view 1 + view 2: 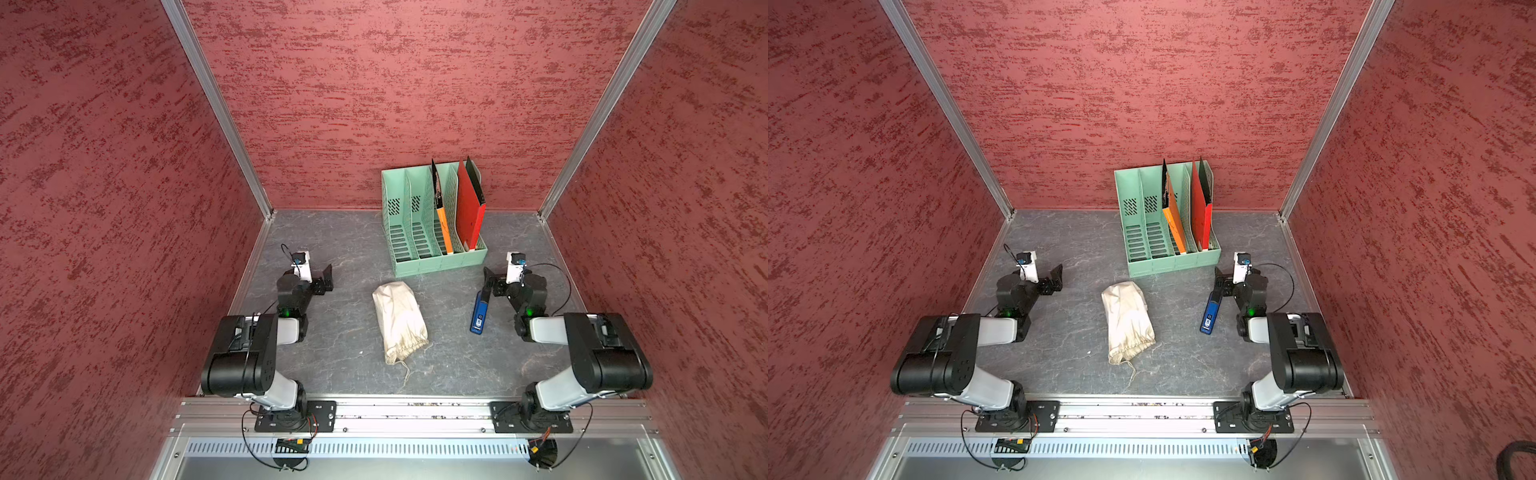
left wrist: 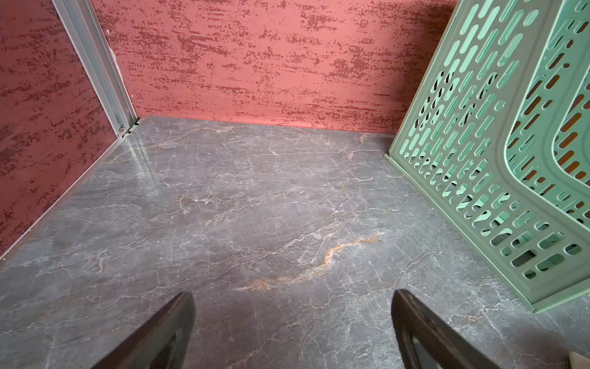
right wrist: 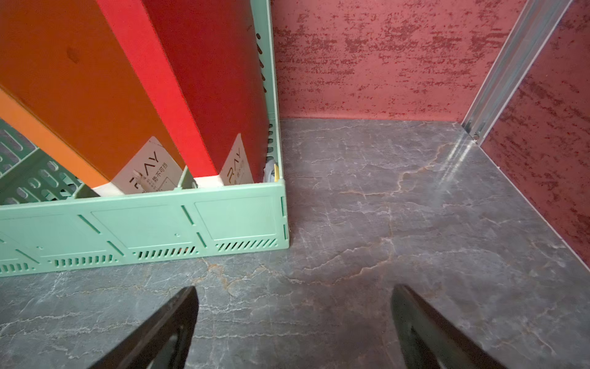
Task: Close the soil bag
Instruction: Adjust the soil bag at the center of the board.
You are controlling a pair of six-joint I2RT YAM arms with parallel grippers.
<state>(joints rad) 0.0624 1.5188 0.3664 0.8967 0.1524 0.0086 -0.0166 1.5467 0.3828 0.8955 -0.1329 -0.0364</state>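
Soil bag (image 1: 399, 320): cream cloth sack lying flat on the grey veined table (image 1: 340, 332), at the centre of the frame in both top views, just below the green file rack (image 1: 436, 266) and apart from it.

Long axis: runs up and down the frame with a slight tilt. The closed end points to the rack. The gathered mouth (image 1: 409, 349) points to the lower edge, toward the arm bases.

Cords (image 1: 405, 370): thin, trailing from the mouth toward the lower edge. A second strand seems to run off to the right of the mouth.

Left gripper (image 1: 326, 278): left of the bag and above its mid-length, well apart from it. Its jaws are spread wide with only bare table between them, as the left wrist view (image 2: 292, 297) confirms.

Right gripper (image 1: 488, 280): right of the bag at about the same height, jaws likewise wide and empty (image 3: 293, 292). A blue oblong object (image 1: 480, 316) lies between it and the bag, its upper end at the fingertips.

Nearer arm: by judgement neither. The mouth sits about midway, below both grippers, so each must draw back down the frame to reach a cord.

Not made out:
- How tightly the mouth is already drawn.
- Where each cord ends against the veined surface.
- The bag in the wrist views, beyond a pale sliver (image 2: 578, 361) that may be its cloth.
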